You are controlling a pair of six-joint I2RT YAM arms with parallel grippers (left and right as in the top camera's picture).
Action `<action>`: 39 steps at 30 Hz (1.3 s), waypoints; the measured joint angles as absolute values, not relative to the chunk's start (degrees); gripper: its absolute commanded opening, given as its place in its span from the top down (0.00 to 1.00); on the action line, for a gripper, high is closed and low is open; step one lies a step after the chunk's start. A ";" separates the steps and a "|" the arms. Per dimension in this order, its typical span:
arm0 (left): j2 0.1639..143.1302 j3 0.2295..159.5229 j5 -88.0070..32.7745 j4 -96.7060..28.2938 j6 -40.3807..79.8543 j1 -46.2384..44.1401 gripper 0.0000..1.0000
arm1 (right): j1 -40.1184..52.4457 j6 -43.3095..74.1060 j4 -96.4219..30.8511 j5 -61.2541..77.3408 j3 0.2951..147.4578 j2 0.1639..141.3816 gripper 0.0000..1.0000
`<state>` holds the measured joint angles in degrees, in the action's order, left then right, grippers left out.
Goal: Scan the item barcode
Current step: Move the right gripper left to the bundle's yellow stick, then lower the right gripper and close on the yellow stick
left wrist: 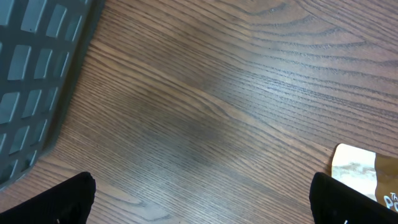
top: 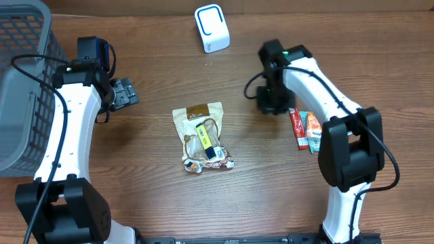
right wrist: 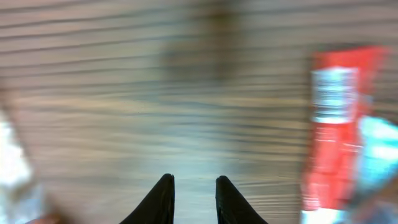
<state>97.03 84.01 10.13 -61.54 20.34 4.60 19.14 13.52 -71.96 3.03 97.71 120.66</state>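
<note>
Overhead: white scanner (top: 211, 28) stood at top centre of the table (top: 156, 196), grey basket (top: 24, 81) at upper left. Candidate items lay in two spots: a tan snack bag (top: 199, 115) with a yellow pack (top: 205, 137) on it at centre frame, and red packets (top: 297, 127) at right of centre.

Left gripper (left wrist: 202, 196): jaws spread fully wide, nothing between them, hanging over bare wood; a corner of the snack bag showed at the lower right of its view.

Right gripper (right wrist: 193, 193): jaws drawn to a narrow gap, empty, just left of the red packets. This view was heavily blurred.

No item was held, so scanning had not begun.

Risks, as judged:
- The narrow gap might not admit a packet; the fingers could shove it away.
- Packets lay touching, so two might lift together.
- Barcode faces could not be read; an item might reach the scanner turned the wrong way.
- Thin film could slip from the pinch.
</note>
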 measured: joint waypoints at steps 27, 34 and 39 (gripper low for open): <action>97.03 84.01 10.13 -61.52 20.34 4.60 0.00 | 40.91 20.75 -72.66 14.09 98.61 120.66 0.73; 97.03 84.01 10.13 -61.54 20.34 4.60 0.00 | 40.93 21.74 -72.69 13.21 98.61 120.66 0.70; 97.03 84.01 10.13 -61.52 20.34 4.60 0.00 | 41.04 22.15 -72.66 13.08 98.61 120.66 0.71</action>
<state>97.03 84.01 10.13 -61.52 20.34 4.60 41.04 22.15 -72.66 13.08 98.61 120.66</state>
